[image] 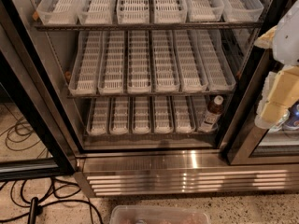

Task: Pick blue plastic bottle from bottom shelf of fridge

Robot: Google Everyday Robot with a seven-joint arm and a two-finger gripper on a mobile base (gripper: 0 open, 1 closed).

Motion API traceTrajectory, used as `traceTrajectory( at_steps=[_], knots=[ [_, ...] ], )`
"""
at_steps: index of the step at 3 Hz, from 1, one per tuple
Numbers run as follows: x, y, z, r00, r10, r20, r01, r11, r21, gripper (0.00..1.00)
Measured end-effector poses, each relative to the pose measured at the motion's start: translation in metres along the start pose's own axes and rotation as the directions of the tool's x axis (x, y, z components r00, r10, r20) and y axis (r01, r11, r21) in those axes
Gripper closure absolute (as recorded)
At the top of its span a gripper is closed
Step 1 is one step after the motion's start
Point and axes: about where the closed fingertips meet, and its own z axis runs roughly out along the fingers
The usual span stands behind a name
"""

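The blue plastic bottle is a small clear bottle of dark brown liquid with a white cap and a pale label. It stands upright at the far right of the bottom shelf, in the rightmost ribbed lane tray. The other lanes of that shelf hold nothing. The fridge stands open, with black door frames and a shiny slatted steel base. My gripper hangs at the right edge of the view, in front of the right door frame. It is to the right of the bottle, about level with it, and apart from it.
Two higher racks carry the same white lane trays. A blue-and-white container shows behind the right glass door. A clear plastic bin sits on the floor in front of the base. Black cables lie on the floor at left.
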Motion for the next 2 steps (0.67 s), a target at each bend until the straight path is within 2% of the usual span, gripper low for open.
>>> traceTrajectory(
  at_steps=[1, 2],
  knots=[
    [0.0000, 0.0000, 0.0000, 1.000, 0.000, 0.000, 0.000, 1.0000, 0.000, 0.00],
    [0.0040, 0.0023, 0.0075, 0.999, 0.018, 0.035, -0.018, 0.9998, 0.003, 0.00]
  ],
)
